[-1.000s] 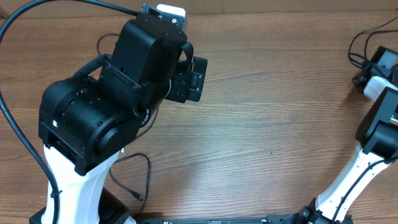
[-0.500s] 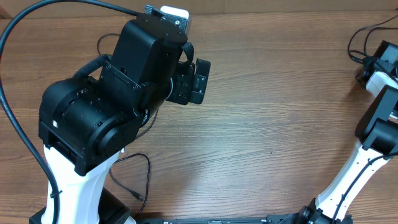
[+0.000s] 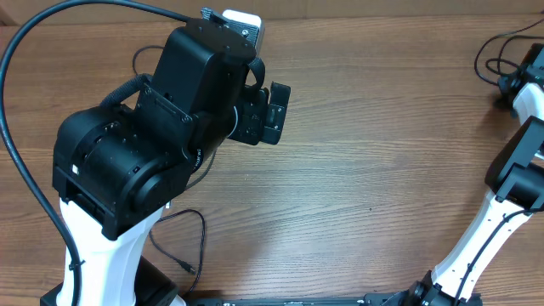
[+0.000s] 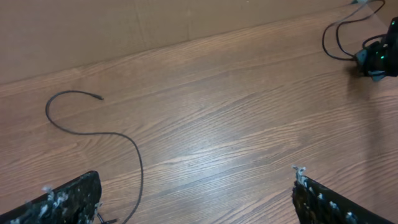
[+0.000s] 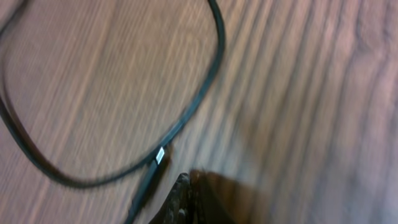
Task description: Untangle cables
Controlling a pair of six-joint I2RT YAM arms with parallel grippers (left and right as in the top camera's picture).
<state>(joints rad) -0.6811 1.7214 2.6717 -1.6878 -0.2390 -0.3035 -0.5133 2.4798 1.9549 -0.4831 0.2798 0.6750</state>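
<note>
well, left claw point(image 4: 195, 179) spread wide – right claw point(image 5: 185, 198) blurred, can't tell – beside a cable point(image 5: 194, 107)

Left arm point(image 3: 127, 161) stood reared up from its base at lower left, wrist reaching forward and right. Left gripper point(image 4: 200, 202) was wide open, with its fingertips point(image 4: 68, 198) at opposite bottom corners of the wrist view. Right arm point(image 3: 514, 174) was stretched out to the far right edge. Right gripper point(image 3: 527, 76) was partly cut off overhead. Its wrist view was blurred, so jaw state was unreadable.
</note>
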